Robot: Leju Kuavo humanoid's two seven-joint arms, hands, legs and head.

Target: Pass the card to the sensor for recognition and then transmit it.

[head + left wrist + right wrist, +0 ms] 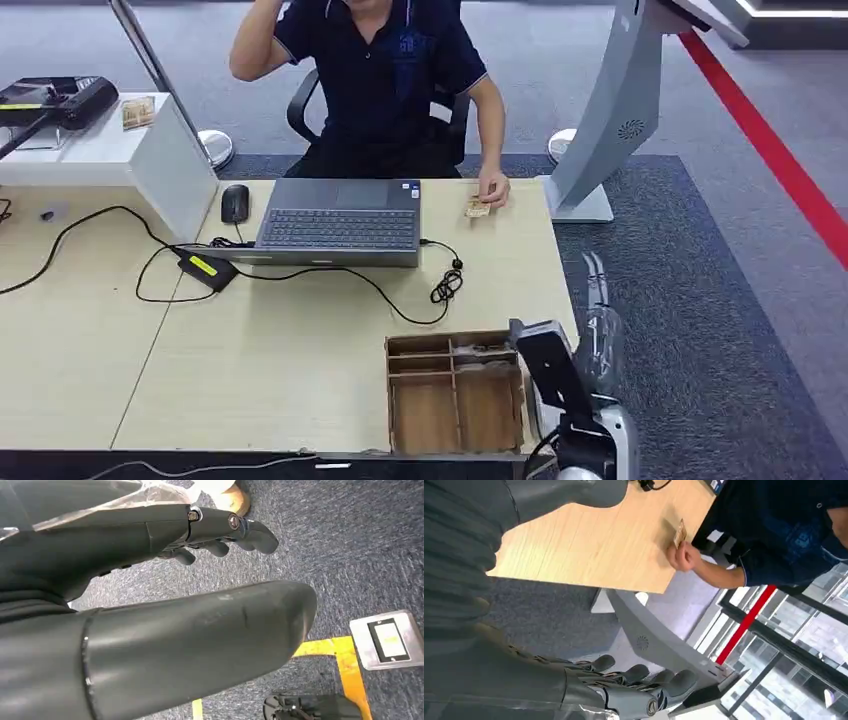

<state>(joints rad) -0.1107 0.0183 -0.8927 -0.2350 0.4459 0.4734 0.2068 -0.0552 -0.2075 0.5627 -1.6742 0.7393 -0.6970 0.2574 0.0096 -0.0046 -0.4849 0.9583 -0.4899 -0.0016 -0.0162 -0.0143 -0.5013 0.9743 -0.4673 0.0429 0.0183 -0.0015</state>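
The card [478, 209] is not mine yet. It sits at the far right part of the bench [300, 370], pinched upright on its edge by the person's hand [493, 187]; my right wrist view shows the same card [680, 532] standing on the wood under those fingers. Just beyond that corner rises the grey kiosk stand [610, 120]; I judge the sensor to be the white device on the bench just right of the wooden tray, though I cannot make out a reader face on it.

My right hand [634, 690] hangs off the bench's right side, over the carpet, fingers loosely curled and apart, holding nothing. My left hand [220, 535] hangs low over the floor, fingers slightly bent, also holding nothing.

Between me and the card lie the wooden divider tray [455, 392] and a coiled black cable [447, 287].

Risks, as I judge them: the card is thin and held by someone else, so closing my fingers too early or off-centre could knock it flat or drop it at handover. Reaching across could snag the cable or bump the tray. Swinging wide could strike the stand.
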